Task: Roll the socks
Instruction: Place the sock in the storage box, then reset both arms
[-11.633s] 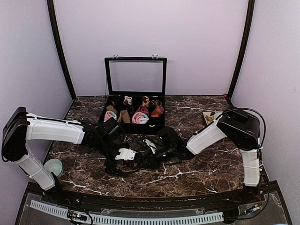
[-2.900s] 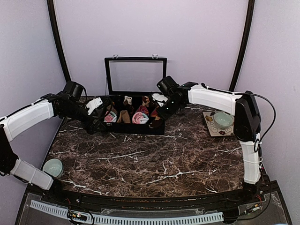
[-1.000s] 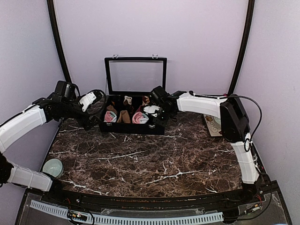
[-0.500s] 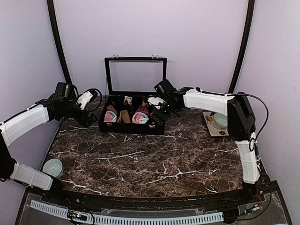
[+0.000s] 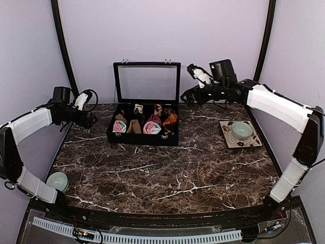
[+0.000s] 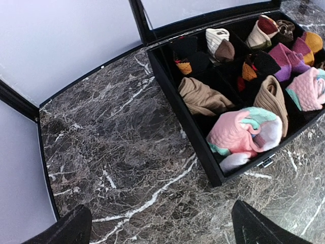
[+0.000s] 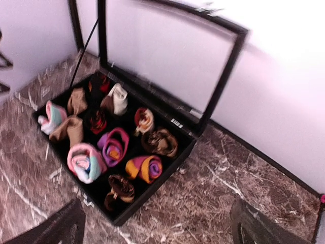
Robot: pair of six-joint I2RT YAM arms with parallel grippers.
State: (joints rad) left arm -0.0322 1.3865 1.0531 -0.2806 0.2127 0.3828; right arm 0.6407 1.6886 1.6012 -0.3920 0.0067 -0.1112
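Top external view puts both arms high and apart from the box (image 5: 142,138). Both the left gripper (image 6: 162,226) and right gripper (image 7: 160,223) hang spread wide, holding nothing. The socks (image 7: 144,168) sit rolled in compartments across the whole box. Risk: a loosely tucked roll may spring open unheld, and the right arm, near the raised lid (image 5: 147,84), could clip it when descending and shove the box askew.

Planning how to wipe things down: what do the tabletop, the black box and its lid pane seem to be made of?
Tabletop: dark polished marble or a marble-look laminate, judging by the white veins and slight sheen.
Black box: matte hard walls, perhaps leatherette-covered; the silvery clasp looks like metal.
Lid pane: clear glass or acrylic, fully see-through.
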